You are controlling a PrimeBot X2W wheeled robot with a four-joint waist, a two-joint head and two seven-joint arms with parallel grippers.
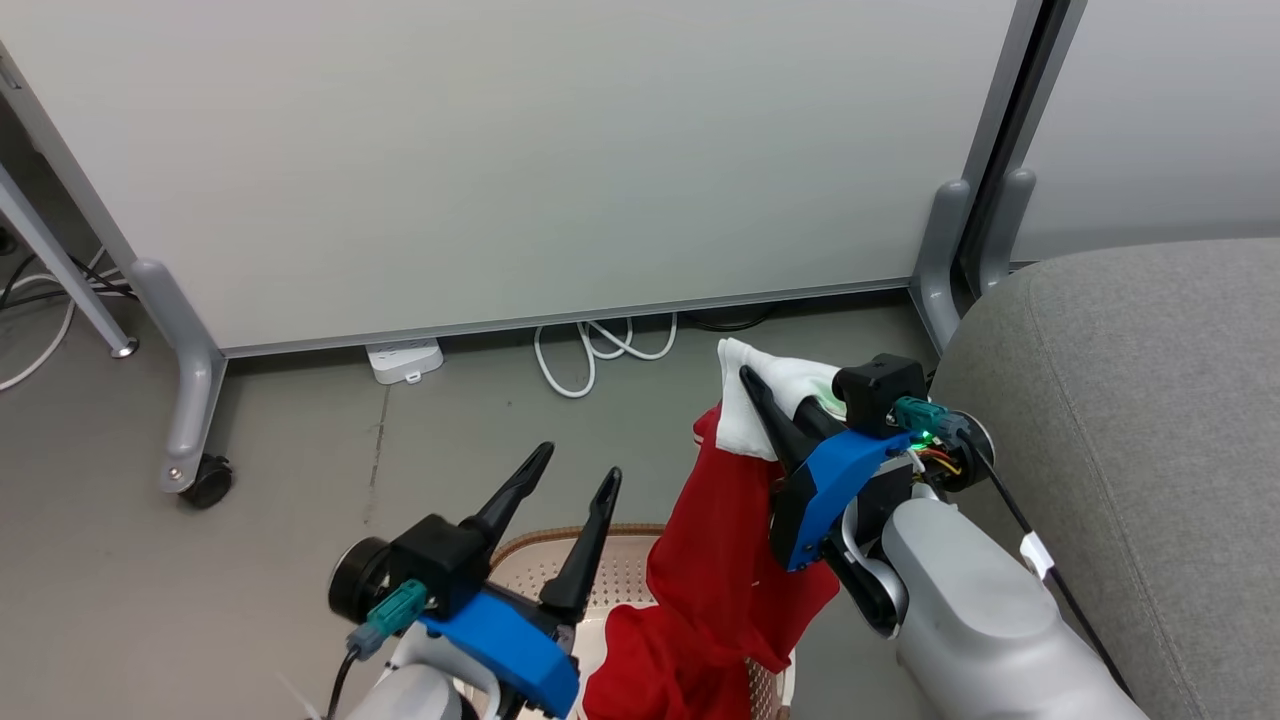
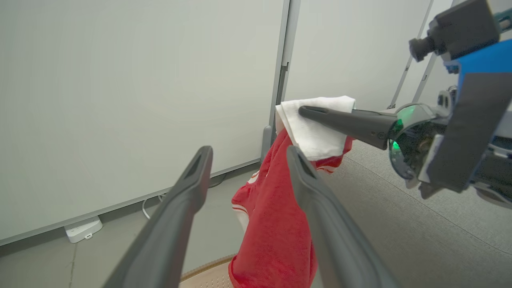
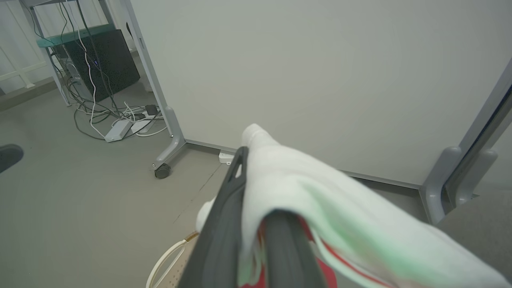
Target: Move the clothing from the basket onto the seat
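grasp: right gripper [image 1: 757, 388] fingers pinched the clothing [image 1: 712, 560] by its white edge, held above the basket [image 1: 640, 531], red tail hanging into it | left gripper [image 1: 578, 465] fingers spread, empty, over the basket | seat [image 1: 1130, 420] right of the basket | judged soft, light, limp; hold by a bunched fold

Pale partition panel [image 1: 520, 150] on a grey floor [image 1: 90, 580].
Below its edge: white power strip [image 1: 404, 360], looped white cable [image 1: 590, 355]; a black castor [image 1: 208, 481] under its left leg.
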